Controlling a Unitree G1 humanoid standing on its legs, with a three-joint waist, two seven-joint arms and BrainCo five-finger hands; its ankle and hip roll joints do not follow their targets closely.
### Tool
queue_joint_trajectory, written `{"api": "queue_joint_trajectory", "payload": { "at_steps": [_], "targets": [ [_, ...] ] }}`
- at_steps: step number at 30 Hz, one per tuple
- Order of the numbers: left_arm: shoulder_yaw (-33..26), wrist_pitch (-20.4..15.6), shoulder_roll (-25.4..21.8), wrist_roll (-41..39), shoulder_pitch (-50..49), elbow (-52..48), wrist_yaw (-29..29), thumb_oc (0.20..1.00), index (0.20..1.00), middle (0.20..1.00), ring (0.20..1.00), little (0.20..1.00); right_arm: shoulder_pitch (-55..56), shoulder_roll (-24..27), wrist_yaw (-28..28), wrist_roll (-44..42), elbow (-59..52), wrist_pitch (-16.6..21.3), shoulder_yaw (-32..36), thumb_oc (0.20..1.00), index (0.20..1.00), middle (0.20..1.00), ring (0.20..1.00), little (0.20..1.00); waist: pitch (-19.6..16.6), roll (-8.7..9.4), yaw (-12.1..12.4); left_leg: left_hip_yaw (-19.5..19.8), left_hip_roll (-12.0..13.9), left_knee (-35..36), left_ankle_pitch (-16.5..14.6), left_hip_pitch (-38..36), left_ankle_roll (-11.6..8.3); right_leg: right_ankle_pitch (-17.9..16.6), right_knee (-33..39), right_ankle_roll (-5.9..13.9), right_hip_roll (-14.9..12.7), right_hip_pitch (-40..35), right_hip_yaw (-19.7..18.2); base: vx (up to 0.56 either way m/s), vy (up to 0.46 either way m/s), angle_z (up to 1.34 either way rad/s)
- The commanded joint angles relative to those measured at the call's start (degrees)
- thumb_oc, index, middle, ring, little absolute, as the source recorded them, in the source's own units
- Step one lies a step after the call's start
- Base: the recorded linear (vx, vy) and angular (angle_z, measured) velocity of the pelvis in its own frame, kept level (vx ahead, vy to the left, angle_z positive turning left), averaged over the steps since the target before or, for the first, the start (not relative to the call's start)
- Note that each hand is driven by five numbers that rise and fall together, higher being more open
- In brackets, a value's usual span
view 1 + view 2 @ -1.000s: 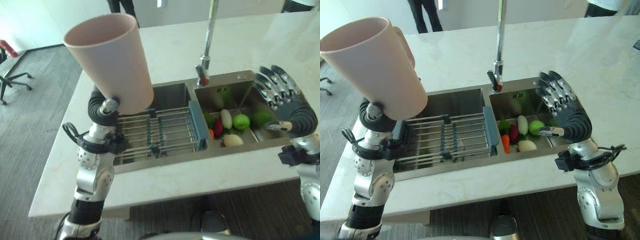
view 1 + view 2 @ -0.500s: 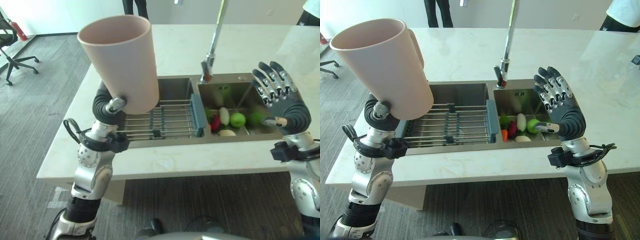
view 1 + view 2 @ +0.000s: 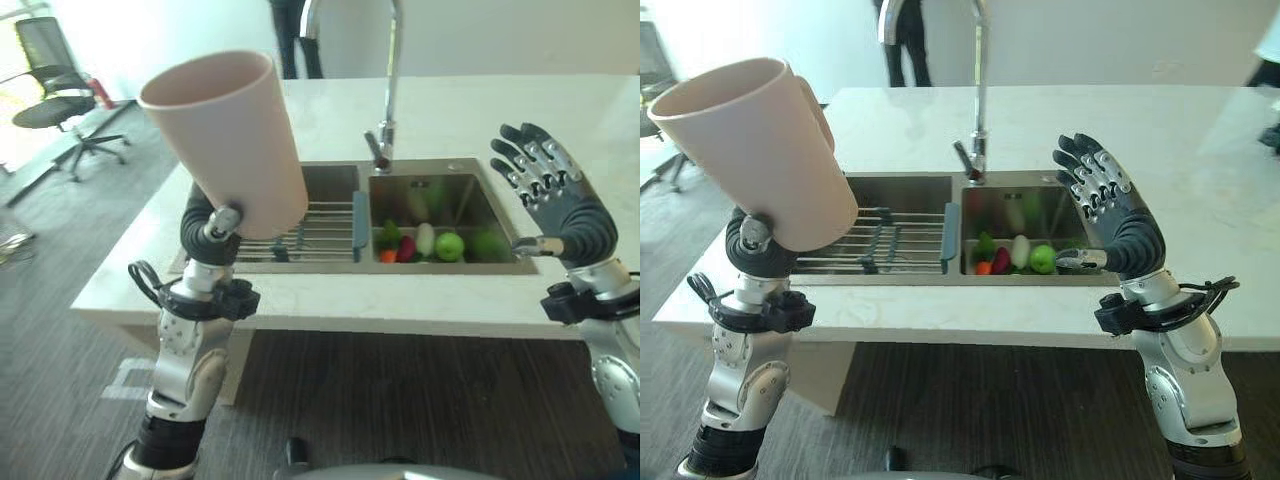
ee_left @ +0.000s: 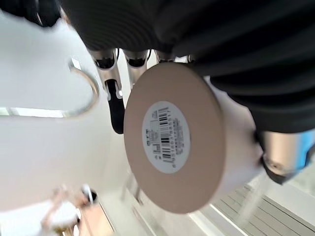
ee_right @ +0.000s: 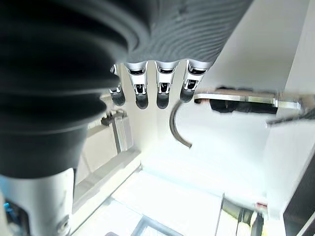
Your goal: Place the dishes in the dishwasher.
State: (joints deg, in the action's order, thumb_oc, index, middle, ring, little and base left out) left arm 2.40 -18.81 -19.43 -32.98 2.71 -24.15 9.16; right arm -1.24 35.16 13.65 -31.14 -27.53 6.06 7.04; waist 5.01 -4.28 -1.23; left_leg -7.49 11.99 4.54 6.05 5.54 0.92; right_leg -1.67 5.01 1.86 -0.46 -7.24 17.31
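Left eye view | cup (image 3: 228,140) hides rack (image 3: 322,228) (vegetables (image 3: 425,242) beyond)

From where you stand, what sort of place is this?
Likely a kitchen set up in an office: a marble-topped island with a double steel sink and tall faucet, plus an office chair.

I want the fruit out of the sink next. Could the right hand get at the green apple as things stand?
Probably yes: the right hand is open, holds nothing and is held up short of the sink, with the green apple lying uncovered beyond it.
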Motion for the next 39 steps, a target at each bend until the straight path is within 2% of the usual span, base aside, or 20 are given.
{"api": "queue_joint_trajectory", "payload": {
  "at_steps": [1, 2, 3, 4, 5, 7, 10, 12, 13, 14, 15, 16, 17, 18, 20, 24, 30, 39],
  "targets": [
    [-2.97, -5.13, -4.99, -5.62, 4.09, -2.44, 2.57, 0.200, 0.200, 0.200, 0.200, 0.200, -6.49, 1.92, -0.75, 0.07, -0.03, 4.92, 3.40, 1.000, 1.000, 1.000, 1.000, 1.000, 2.51, 6.99, -1.54, -17.99, -3.24, -9.99, -7.91, -8.61, -6.03, 2.78, -0.01, 2.96, -5.14, -1.25, 2.87, -0.39, -0.008, 2.01],
    [-2.82, -4.71, -4.98, -5.92, 4.54, -2.73, 2.83, 0.200, 0.200, 0.200, 0.200, 0.200, -6.77, 2.49, -1.13, -0.07, 0.18, 5.14, 3.96, 1.000, 1.000, 1.000, 1.000, 1.000, 2.24, 7.40, -1.83, -20.31, -3.92, -13.07, -9.95, -9.53, -5.51, 2.04, -0.01, 3.09, -5.58, -0.84, 4.77, -0.41, 0.084, 2.49],
    [-2.73, -3.90, -5.07, -6.13, 5.95, -2.93, 2.65, 0.200, 0.200, 0.200, 0.200, 0.200, -6.79, 2.61, -1.74, 0.32, 0.48, 5.54, 4.71, 1.000, 1.000, 1.000, 1.000, 1.000, 1.54, 6.85, -2.53, -21.75, -3.70, -13.90, -11.95, -12.28, -6.09, 2.06, -0.01, 3.63, -5.40, -0.89, 7.56, -0.32, 0.144, 1.86],
    [-2.71, -3.50, -5.05, -6.79, 6.70, -2.78, 2.63, 0.200, 0.200, 0.200, 0.200, 0.200, -6.49, 2.46, -2.05, 0.89, 0.46, 5.69, 5.03, 1.000, 1.000, 1.000, 1.000, 1.000, 1.35, 6.64, -2.90, -22.82, -3.58, -13.01, -12.09, -13.63, -6.31, 1.43, -0.01, 3.72, -5.50, -0.59, 9.60, -0.32, 0.306, 2.69],
    [-1.88, -3.46, -4.91, -7.68, 7.95, -2.10, 2.62, 0.200, 0.200, 0.200, 0.200, 0.200, -5.85, 1.81, -3.36, 2.99, 0.38, 5.62, 5.13, 1.000, 1.000, 1.000, 1.000, 1.000, 0.88, 5.78, -3.38, -22.14, -5.37, -6.95, -12.18, -16.66, -6.38, -0.11, -0.32, 4.30, -5.49, 0.73, 12.84, -0.25, 0.287, 2.32],
    [-1.47, -3.05, -4.88, -7.67, 8.42, -1.65, 2.01, 0.200, 0.200, 0.200, 0.200, 0.200, -5.17, 1.63, -3.19, 2.83, 0.32, 5.25, 5.38, 1.000, 1.000, 1.000, 1.000, 1.000, 0.34, 5.03, -4.22, -22.84, -5.65, -0.01, -9.83, -19.65, -6.90, -1.34, -0.58, 4.49, -5.71, 2.21, 15.38, -0.19, 0.276, 1.96],
    [-0.77, -1.31, -4.17, -7.39, 8.68, -2.41, 1.83, 0.200, 0.200, 0.200, 0.200, 0.200, -5.23, 0.63, -3.92, 4.01, 0.23, 4.27, 5.00, 1.000, 1.000, 1.000, 1.000, 1.000, 0.38, 4.58, -3.59, -20.13, -5.85, 0.46, -9.85, -17.99, -6.50, -2.14, -2.38, 4.78, -6.88, 4.56, 17.20, -0.14, 0.195, 1.42],
    [-0.53, -0.41, -4.09, -8.42, 8.34, -2.19, 2.91, 0.200, 0.200, 0.200, 0.200, 0.200, -4.74, 0.70, -4.95, 3.44, 0.43, 3.69, 5.65, 1.000, 1.000, 1.000, 1.000, 1.000, 0.56, 4.23, -3.22, -16.95, -6.46, 0.46, -9.96, -17.06, -5.58, -1.32, -8.84, 5.23, -8.04, 7.36, 16.19, -0.08, 0.239, 1.07],
    [-0.54, -0.06, -4.10, -8.47, 8.02, -2.12, 3.68, 0.200, 0.200, 0.200, 0.200, 0.200, -4.16, 0.52, -4.98, 2.20, 0.39, 3.72, 6.15, 1.000, 1.000, 1.000, 1.000, 1.000, 0.90, 3.99, -3.67, -14.35, -6.89, 0.46, -10.11, -16.55, -4.77, -1.19, -13.14, 5.89, -8.47, 9.96, 12.43, -0.11, 0.159, 1.15],
    [-0.26, -0.06, -4.01, -8.65, 8.02, -1.51, 4.56, 0.200, 0.200, 0.200, 0.200, 0.200, -3.26, -0.17, -4.94, 1.77, 0.69, 4.42, 6.61, 1.000, 1.000, 1.000, 1.000, 1.000, 1.11, 4.18, -4.74, -11.83, -7.51, 0.46, -9.11, -15.19, -3.82, -1.46, -15.15, 5.37, -7.63, 12.28, 7.05, -0.10, 0.077, 0.95],
    [0.09, -0.05, -3.96, -9.22, 8.15, -1.09, 5.45, 0.200, 0.200, 0.200, 0.200, 0.200, -2.73, -0.53, -5.53, 2.21, 0.87, 4.73, 6.81, 1.000, 1.000, 1.000, 1.000, 1.000, 1.09, 4.24, -5.21, -9.70, -7.83, 0.46, -9.14, -14.65, -3.53, -0.97, -14.93, 5.28, -6.67, 12.78, 3.39, -0.10, -0.006, 0.72],
    [1.09, -0.45, -3.67, -9.73, 8.73, 0.06, 6.50, 0.200, 0.200, 0.200, 0.200, 0.200, -1.00, -1.50, -5.43, 2.60, 1.18, 5.47, 7.40, 1.000, 1.000, 1.000, 1.000, 1.000, 1.01, 4.34, -6.58, -4.42, -8.56, 0.46, -9.21, -13.40, -2.71, 0.37, -13.75, 4.92, -4.67, 12.76, -4.65, -0.10, -0.020, 1.43],
    [2.23, -0.55, -2.81, -8.64, 10.07, 0.54, 5.21, 0.200, 0.200, 0.200, 0.200, 0.200, 1.03, -1.89, -4.45, 1.82, 0.92, 6.91, 8.13, 1.000, 1.000, 1.000, 1.000, 1.000, 0.51, 4.56, -7.53, -0.57, -8.93, 0.46, -8.48, -11.37, -2.11, 2.31, -10.40, 4.66, -4.45, 9.74, -9.65, -0.17, -0.054, 2.66],
    [2.29, -1.34, -2.70, -7.65, 10.79, 0.63, 3.50, 0.200, 0.200, 0.200, 0.200, 0.200, 1.10, -1.97, -2.99, 0.12, 0.55, 7.19, 8.12, 1.000, 1.000, 1.000, 1.000, 1.000, 0.35, 4.95, -7.47, -0.39, -9.25, 0.46, -8.02, -10.69, -2.47, 0.93, -5.30, 4.73, -4.82, 7.54, -8.97, -0.19, -0.079, 2.40],
    [1.62, -2.22, -2.71, -6.14, 11.56, 0.83, 0.90, 0.200, 0.200, 0.200, 0.200, 0.200, -0.39, -2.73, -1.71, -0.37, 0.49, 6.38, 7.19, 1.000, 1.000, 1.000, 1.000, 1.000, 0.00, 5.11, -6.93, -0.13, -9.51, 0.46, -8.04, -10.15, -3.13, -1.22, -0.73, 5.48, -5.54, 5.65, -9.24, -0.12, -0.108, 0.69],
    [1.03, -1.48, -2.79, -6.96, 11.54, 0.11, 0.02, 0.200, 0.200, 0.200, 0.200, 0.200, -2.38, -3.44, -2.30, 0.02, 0.70, 5.10, 5.78, 1.000, 1.000, 1.000, 1.000, 1.000, -0.18, 4.92, -5.65, -0.41, -8.99, 0.46, -7.49, -9.89, -3.63, -1.10, -0.01, 5.64, -5.65, 4.60, -8.34, -0.07, -0.094, -0.04],
    [-0.15, -0.76, -2.80, -8.89, 9.01, -1.71, 2.32, 0.200, 0.200, 0.200, 0.200, 0.200, -2.89, -4.05, -3.15, 1.35, -0.25, 4.57, 3.48, 1.000, 1.000, 1.000, 1.000, 1.000, -1.18, 4.63, -3.42, 0.42, -8.19, 0.46, -7.21, -9.63, -4.22, 0.92, -0.01, 4.91, -5.39, 2.51, -6.78, -0.03, -0.098, 0.15],
    [-1.36, -1.97, -3.14, -10.97, 8.27, -2.57, 2.82, 0.200, 0.200, 0.200, 0.200, 0.200, -3.60, -3.40, -1.02, 0.90, -0.76, 4.96, 2.59, 1.000, 1.000, 1.000, 1.000, 1.000, -1.57, 4.54, -2.23, 1.10, -7.40, 0.46, -6.94, -9.78, -4.88, 2.06, -0.01, 4.73, -5.27, 1.11, -5.51, -0.03, -0.032, 0.17]
  ]
}}
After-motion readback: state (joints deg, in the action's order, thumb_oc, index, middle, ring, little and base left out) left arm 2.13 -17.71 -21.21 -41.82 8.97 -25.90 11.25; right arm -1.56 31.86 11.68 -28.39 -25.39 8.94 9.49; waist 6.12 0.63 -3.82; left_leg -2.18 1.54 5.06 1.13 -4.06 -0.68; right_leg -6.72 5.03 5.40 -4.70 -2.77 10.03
